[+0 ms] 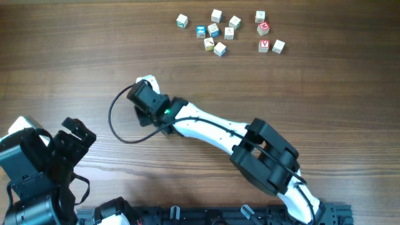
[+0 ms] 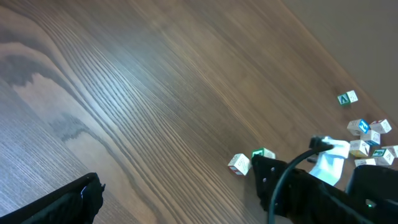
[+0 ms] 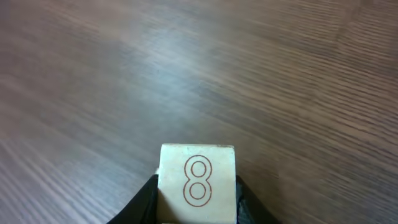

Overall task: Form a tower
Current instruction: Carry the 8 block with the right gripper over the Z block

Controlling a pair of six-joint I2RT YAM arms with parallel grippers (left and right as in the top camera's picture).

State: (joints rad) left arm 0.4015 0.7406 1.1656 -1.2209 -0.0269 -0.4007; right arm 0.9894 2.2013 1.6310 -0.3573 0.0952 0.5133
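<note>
Brown wood-grain desk (image 1: 325, 94) across every view. Leaves wide bare boards along the left edge, through the middle and toward the right edge; crowds only at the far edge and the near edge.

Carries a scatter of loose cubes (image 1: 229, 33) close to the far edge, right of centre. Counts twelve from overhead, several touching, a few with red, blue or green faces.

Left of the desk's centre, well apart from that scatter: tower (image 1: 147, 80), at the tip of the right gripper (image 1: 145, 87). Shows in the right wrist view as a cream cube face with a red 8, pinched from both sides between the black fingers (image 3: 144, 200). Hides whatever sits beneath that cube, so cannot tell how many cubes make it up, nor whether it rests on the desk.

Comes in from the near right corner: one right arm (image 1: 212, 131), white and black, lying diagonally. Trails a single black cable (image 1: 111, 119) that loops out to the left of the wrist.

At the near left corner: left gripper (image 1: 74, 139), jaws spread wide with nothing between them, well apart from tower and cubes.
</note>
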